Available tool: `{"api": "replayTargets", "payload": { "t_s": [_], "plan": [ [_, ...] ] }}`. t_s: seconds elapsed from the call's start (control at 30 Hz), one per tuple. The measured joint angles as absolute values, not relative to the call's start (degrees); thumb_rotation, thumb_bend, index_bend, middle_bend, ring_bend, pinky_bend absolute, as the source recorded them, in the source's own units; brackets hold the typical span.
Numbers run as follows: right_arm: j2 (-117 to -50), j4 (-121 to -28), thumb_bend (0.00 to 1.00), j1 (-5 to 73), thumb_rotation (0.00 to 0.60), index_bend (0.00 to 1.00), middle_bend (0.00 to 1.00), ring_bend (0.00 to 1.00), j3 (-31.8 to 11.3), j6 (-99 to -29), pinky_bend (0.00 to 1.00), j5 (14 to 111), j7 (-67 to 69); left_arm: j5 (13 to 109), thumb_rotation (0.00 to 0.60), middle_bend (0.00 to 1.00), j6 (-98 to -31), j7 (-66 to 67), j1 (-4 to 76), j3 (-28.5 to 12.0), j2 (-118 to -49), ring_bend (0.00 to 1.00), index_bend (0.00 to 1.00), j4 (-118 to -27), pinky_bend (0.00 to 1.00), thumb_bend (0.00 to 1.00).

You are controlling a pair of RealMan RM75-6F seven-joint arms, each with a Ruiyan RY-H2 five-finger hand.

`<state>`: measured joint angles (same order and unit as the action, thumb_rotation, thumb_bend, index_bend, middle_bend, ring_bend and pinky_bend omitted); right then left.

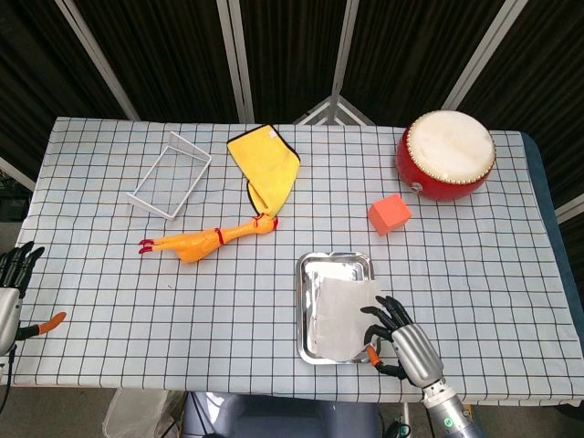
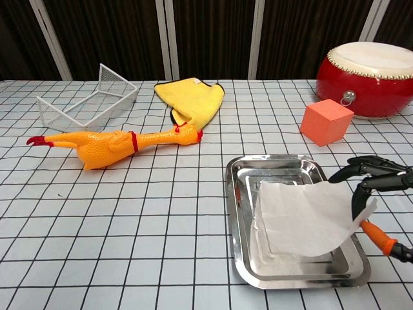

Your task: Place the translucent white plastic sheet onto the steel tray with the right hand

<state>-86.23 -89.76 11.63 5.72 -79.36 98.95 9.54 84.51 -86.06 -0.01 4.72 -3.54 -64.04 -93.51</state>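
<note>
- Pinching the sheet's right edge, your right hand (image 2: 376, 197) holds the translucent white plastic sheet (image 2: 306, 216) between its fingers (image 2: 361, 171).
- That sheet lies over the steel tray (image 1: 310, 274), right edge lifted.
- Your left hand (image 1: 11, 283) hangs off the counter's (image 1: 137, 301) left edge, fingers apart, holding nothing.

The head view looks steeply down from the robot's side on the whole checked tablecloth (image 1: 182, 301), dark folding panels behind; the chest view sits low and near, facing forward across the cloth – the shiny rectangular steel tray (image 2: 240, 194) closest; both share the tray (image 1: 304, 310), yellow rubber chicken (image 1: 196, 243) (image 2: 106, 144) and red drum (image 1: 447, 155) (image 2: 368, 71).
</note>
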Motion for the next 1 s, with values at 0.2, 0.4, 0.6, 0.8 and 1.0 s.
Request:
{"api": "replayTargets", "payload": {
  "t_s": [0.2, 0.4, 0.6, 0.8, 1.0],
  "plan": [
    [-85.59, -88.66, 0.59, 13.2, 0.6, 0.75, 0.23, 0.06, 5.34, -77.32, 0.0, 98.63, 10.12, 84.66, 0.6, 0.0, -86.15, -0.31, 4.72, -3.54, -63.99, 0.0, 0.0, -93.43, 0.0, 0.0],
    [-85.47, -87.36, 0.59, 14.74, 0.6, 0.75, 0.23, 0.06, 4.05, -74.8, 0.0, 96.95, 10.61, 84.71, 0.6, 0.0, -86.17, -0.23, 4.77, -3.56, -64.05, 0.0, 0.0, -93.38, 0.0, 0.0],
    [-85.56, -86.39, 0.59, 16.72, 0.6, 0.75, 0.23, 0.06, 2.93, -71.74, 0.0, 95.52, 9.97, 84.38, 0.6, 0.0, -86.03, -0.34, 4.82, -3.71, -64.12, 0.0, 0.0, -93.36, 0.0, 0.0],
    [-84.91, -85.28, 0.59, 17.36, 0.6, 0.76, 0.23, 0.05, 3.57, -70.1, 0.0, 95.06, 10.19, 84.43, 0.6, 0.0, -85.93, -0.53, 4.9, -3.72, -64.1, 0.0, 0.0, -93.3, 0.0, 0.0],
    [-84.22, -85.92, 0.59, 16.96, 0.6, 0.76, 0.23, 0.05, 5.29, -71.4, 0.0, 97.06, 10.91, 84.59, 0.6, 0.0, -86.08, -0.53, 4.81, -3.62, -64.05, 0.0, 0.0, -93.36, 0.0, 0.0]
  ]
}}
